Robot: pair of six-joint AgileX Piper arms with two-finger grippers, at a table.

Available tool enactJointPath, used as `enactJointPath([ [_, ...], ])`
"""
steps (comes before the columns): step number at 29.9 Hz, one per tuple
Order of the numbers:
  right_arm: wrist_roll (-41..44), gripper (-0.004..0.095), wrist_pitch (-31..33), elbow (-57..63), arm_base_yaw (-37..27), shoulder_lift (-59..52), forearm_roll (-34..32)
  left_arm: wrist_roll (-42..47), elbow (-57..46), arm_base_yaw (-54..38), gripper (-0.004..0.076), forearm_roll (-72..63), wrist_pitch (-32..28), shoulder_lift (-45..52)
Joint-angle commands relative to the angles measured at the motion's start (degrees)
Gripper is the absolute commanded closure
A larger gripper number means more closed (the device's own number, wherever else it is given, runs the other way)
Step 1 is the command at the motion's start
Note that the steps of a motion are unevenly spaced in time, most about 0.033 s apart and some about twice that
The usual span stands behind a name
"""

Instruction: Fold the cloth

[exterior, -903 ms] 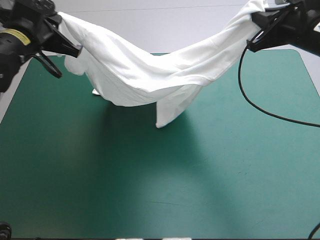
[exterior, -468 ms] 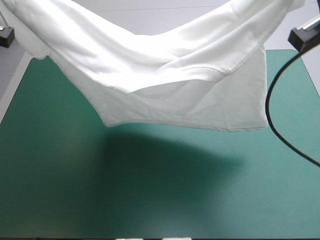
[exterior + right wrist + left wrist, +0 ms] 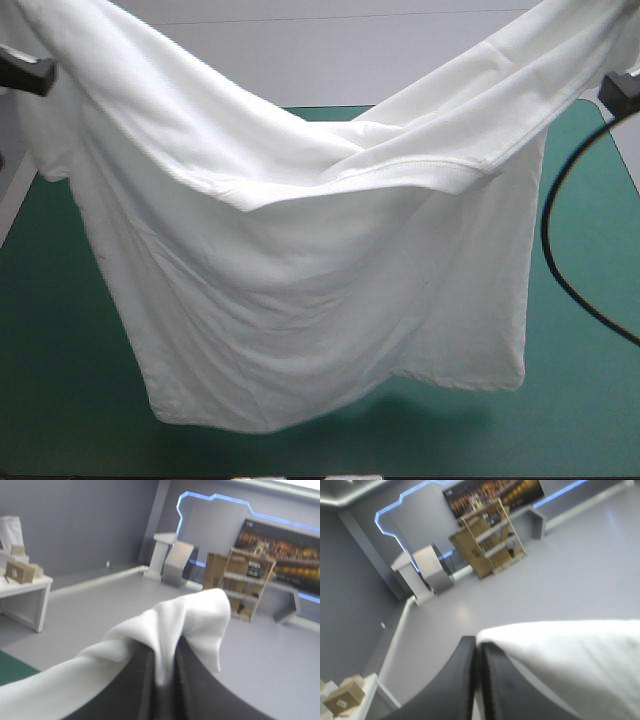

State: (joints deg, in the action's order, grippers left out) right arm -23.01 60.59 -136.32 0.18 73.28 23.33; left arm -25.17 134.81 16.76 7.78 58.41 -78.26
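While both arms are raised, we see the T-shirt (image 3: 300, 300) hanging between them as one wide white sheet, lifted off the table (image 3: 60, 400). The T-shirt's top edge sags in the middle, and each end of that edge climbs away toward an arm. Just under the sag a doubled, stitched band of cloth crosses the T-shirt. Below the band the body hangs in soft folds down to a curved bottom hem. The teal-green cover shows beside the T-shirt on both sides and beneath its hem, where a shadow lies. In the high view we cannot make out either gripper's fingers.

At the T-shirt's left end, the left gripper (image 3: 477, 642) has its two black fingers pressed together in a narrow arch, pinching the cloth's edge. The T-shirt starts right at the fingertips and spreads away beside one finger as a smooth white field.

At the T-shirt's right end, the right gripper (image 3: 163, 665) clamps a fold of cloth between its black fingers, which are all but closed. A bunch of the T-shirt stands up over the fingertips and droops a little ahead of them. From there, the T-shirt runs off beside the gripper as a thick rolled band, with a corner of the teal-green cover beyond it
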Motion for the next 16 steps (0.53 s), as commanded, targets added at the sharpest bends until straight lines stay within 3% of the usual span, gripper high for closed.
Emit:
enactJointPath([
  [1,0.67,0.0920,-3.75,5.78,-0.43,4.13,-2.68,0.63,-4.89,0.11,0.0705,0.37,-5.86,-4.19],
  [9,-2.82,0.0920,-9.49,19.34,-0.55,16.88,-3.12,1.87,-10.57,-0.61,0.0705,2.29,-11.15,-18.83],
  [16,-5.07,0.0921,-17.36,19.71,-0.55,30.81,-4.01,2.25,-10.29,-3.42,0.0705,-0.89,-16.93,-33.20],
])
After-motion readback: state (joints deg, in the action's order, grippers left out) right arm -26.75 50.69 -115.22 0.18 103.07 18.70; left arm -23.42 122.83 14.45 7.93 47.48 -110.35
